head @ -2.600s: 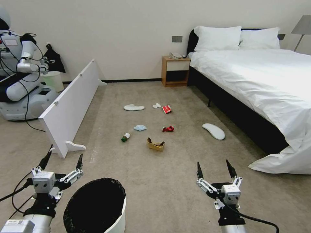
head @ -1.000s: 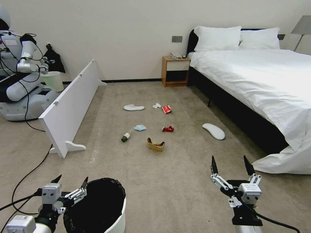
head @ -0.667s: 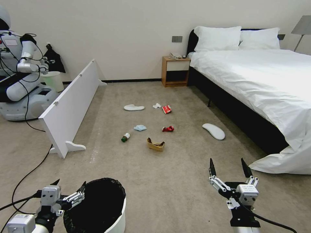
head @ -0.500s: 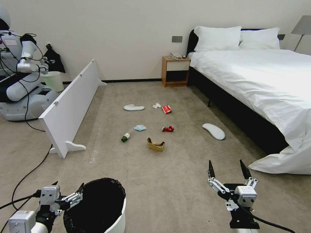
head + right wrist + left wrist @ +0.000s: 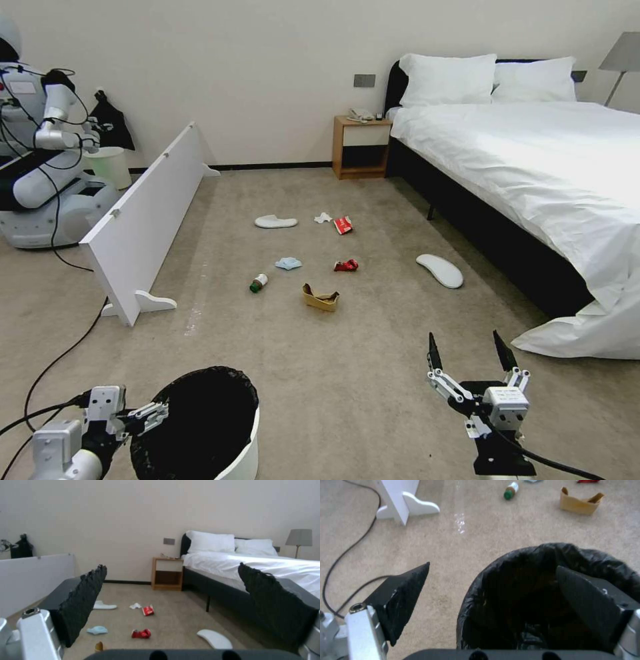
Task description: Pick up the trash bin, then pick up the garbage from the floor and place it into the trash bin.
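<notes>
One bed [image 5: 533, 167] stood along the wall, and everything else lay off its near side on the carpet. One white board [image 5: 143, 220] stood on edge, well apart from the bed. One trash bin [image 5: 247, 453], black-lined, stood well clear of the bed's foot. The left gripper [image 5: 133, 417] straddled the bin's rim, jaws spread, one finger inside the bag and one outside. The right gripper [image 5: 467, 353] hovered between bin and bed, jaws spread and empty.

Two white slippers lay out: one [image 5: 440, 270] near the bed, one [image 5: 275, 221] farther off. Between them lay one crumpled brown paper [image 5: 320, 297], one light-blue cloth [image 5: 288, 263], one red-white packet [image 5: 343, 225], one crushed red can [image 5: 346, 265], one green-capped bottle [image 5: 258, 283] and one white tissue [image 5: 323, 217].
</notes>
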Motion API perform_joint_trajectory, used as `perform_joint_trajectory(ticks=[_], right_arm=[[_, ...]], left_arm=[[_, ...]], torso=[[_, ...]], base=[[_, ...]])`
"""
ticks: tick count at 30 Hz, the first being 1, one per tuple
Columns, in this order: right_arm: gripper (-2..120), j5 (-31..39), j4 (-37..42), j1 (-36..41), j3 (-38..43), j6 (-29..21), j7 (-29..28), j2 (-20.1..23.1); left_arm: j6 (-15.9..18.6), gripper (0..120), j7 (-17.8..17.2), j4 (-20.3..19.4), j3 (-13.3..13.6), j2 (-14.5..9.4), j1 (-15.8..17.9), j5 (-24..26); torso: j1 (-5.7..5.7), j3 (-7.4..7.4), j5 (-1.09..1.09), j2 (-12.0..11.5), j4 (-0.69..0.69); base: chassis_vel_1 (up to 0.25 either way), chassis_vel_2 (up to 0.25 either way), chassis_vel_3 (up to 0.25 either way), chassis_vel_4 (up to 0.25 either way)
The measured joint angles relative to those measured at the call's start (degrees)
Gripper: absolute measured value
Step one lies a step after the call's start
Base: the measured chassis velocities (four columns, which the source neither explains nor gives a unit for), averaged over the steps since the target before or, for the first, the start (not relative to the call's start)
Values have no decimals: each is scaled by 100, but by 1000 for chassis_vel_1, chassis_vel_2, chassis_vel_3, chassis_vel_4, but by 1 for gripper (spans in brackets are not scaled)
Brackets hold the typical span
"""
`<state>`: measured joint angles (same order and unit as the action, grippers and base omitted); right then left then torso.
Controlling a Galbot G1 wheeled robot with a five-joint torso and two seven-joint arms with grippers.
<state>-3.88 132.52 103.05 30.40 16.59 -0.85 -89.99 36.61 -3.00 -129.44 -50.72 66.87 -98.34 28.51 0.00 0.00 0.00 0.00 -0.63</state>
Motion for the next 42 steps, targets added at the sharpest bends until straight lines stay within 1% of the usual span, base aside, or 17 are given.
perform_joint_trajectory(ticks=[5,12,15,26,31,42], right_arm=[[100,-8,-1,27,-5,6,5,3],[100,-9,-3,28,-5,12,6,-5],[100,-9,-7,34,-6,15,8,-6],[100,-14,-9,43,-8,15,14,-12],[100,-19,-10,51,-8,15,16,-16],[100,-23,-12,54,-15,18,17,-18]], left_arm=[[123,100,-59,243,54,-36,150,20],[213,100,-115,405,107,-40,257,46],[269,100,-163,534,129,-40,332,90],[389,100,-204,727,199,-50,403,183],[514,100,-300,917,284,-71,541,286],[562,100,-412,1186,440,-82,787,340]], torso=[[0,0,0,0,0],[0,0,0,0,0],[0,0,0,0,0],[0,0,0,0,0],[0,0,0,0,0],[0,0,0,-1,0]], base=[[0,0,0,0],[0,0,0,0],[0,0,0,0],[0,0,0,0],[0,0,0,0],[0,0,0,0]])
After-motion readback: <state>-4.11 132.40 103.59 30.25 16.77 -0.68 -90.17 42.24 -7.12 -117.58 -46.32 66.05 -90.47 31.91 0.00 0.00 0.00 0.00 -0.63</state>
